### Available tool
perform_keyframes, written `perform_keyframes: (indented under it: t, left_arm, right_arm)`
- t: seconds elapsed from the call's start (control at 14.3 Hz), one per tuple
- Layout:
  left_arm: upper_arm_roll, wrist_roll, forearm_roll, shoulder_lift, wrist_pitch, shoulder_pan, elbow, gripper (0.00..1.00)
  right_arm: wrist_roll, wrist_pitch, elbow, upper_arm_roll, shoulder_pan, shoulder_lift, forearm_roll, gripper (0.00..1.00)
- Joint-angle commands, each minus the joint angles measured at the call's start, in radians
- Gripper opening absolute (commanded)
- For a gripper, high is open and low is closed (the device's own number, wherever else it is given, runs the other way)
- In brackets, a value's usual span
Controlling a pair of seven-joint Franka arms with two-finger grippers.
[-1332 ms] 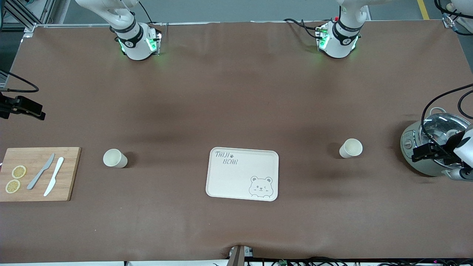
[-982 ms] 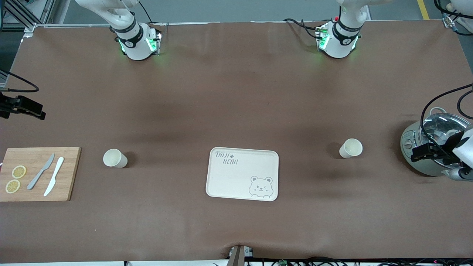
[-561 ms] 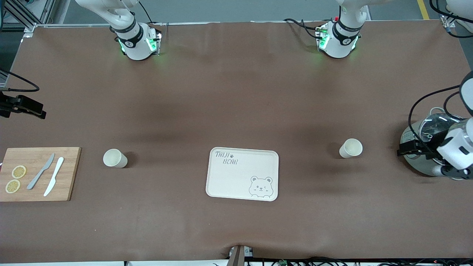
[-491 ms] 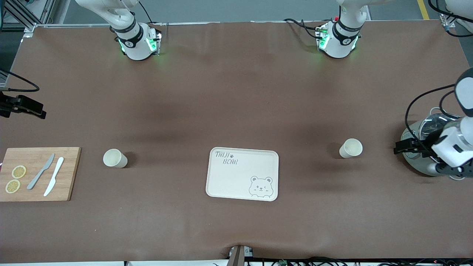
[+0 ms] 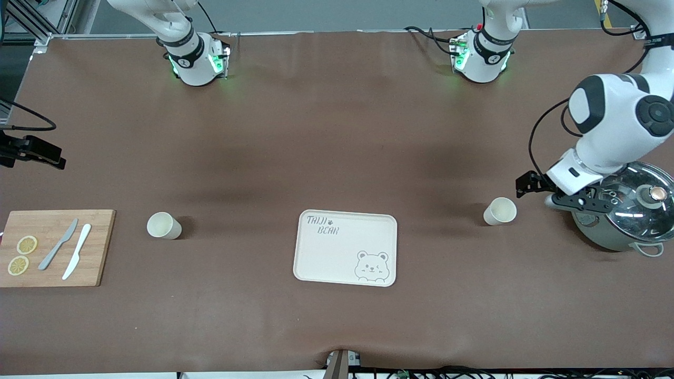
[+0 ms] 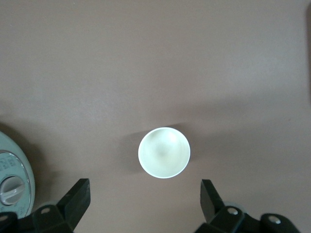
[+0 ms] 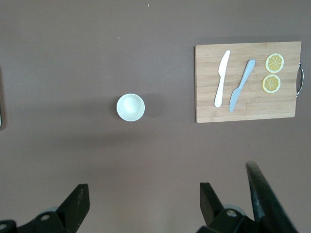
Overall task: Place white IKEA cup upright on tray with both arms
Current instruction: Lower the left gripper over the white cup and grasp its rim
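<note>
Your left claw (image 6: 143, 206) hung released over the tabletop (image 5: 337, 131), just beside the upright white cup (image 5: 500, 211) at the left arm's end. Your right claw (image 7: 141, 204), also released, waited high up, well apart from the other white cup (image 7: 130, 107).

A robotics lab bench, dressed with kitchen props. A large table (image 5: 337, 131) under a creased brown cover carries two white arm bases (image 5: 197, 60) bolted along one edge, green status lights glowing on them, cables (image 5: 437, 37) trailing beside. Aluminium frame rails (image 5: 31, 21) stand at one corner; grey floor with a yellow line (image 5: 602, 13) shows past the table edge. A black clamp-mounted device (image 5: 34, 151) sits at the right arm's end, more wiring (image 5: 447, 372) along the edge nearest the front camera. Household items are staged apart: wooden cutting board (image 5: 95, 247) with lemon slices (image 5: 26, 245) and knives (image 5: 58, 245), printed tray (image 5: 326, 258), cups (image 5: 164, 225), a lidded cooker (image 5: 626, 216).
</note>
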Motion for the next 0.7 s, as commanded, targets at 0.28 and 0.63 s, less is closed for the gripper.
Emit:
perform_keyframes:
  t: [0.28, 0.63]
  left_arm:
    - [-0.006, 0.154, 0.023, 0.029, 0.081, 0.061, -0.054, 1.0]
    - [-0.006, 0.154, 0.023, 0.116, 0.162, 0.061, -0.037, 1.0]
  right_arm:
    - [0.007, -0.011, 0.001, -0.001, 0.001, -0.011, 0.009, 1.0]
    - [0.007, -0.011, 0.001, -0.001, 0.001, -0.011, 0.007, 1.0]
